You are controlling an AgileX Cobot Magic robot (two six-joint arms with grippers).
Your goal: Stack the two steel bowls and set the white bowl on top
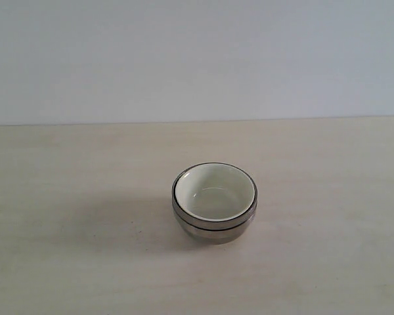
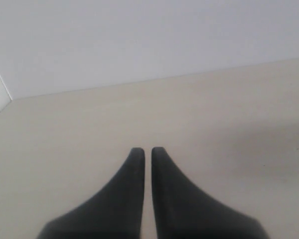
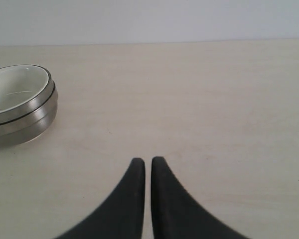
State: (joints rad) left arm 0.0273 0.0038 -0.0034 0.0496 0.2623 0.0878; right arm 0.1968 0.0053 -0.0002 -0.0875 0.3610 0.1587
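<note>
The two steel bowls [image 1: 213,230] stand nested one inside the other on the counter [image 1: 65,262], near the middle of it and a touch to the right in the exterior view. Their rims sit close together, with a thin dark seam between the two bands of metal. The white bowl [image 1: 215,190] rests upright inside the upper steel bowl, its glossy cream inside open to the camera and its rim about level with the steel rim around it. A soft shadow lies on the counter to the left of the stack. A pale wall [image 1: 197,59] rises at the far edge of the counter.

My left gripper [image 2: 148,152] hangs over bare counter with its two dark fingers drawn together, only a narrow slit between the tips and nothing held in it; no bowl shows in its wrist view.

My right gripper [image 3: 148,162] has its fingers together in the same way, tips nearly touching and empty. The stack shows in its wrist view, well apart from the fingertips and off to one side
</note>
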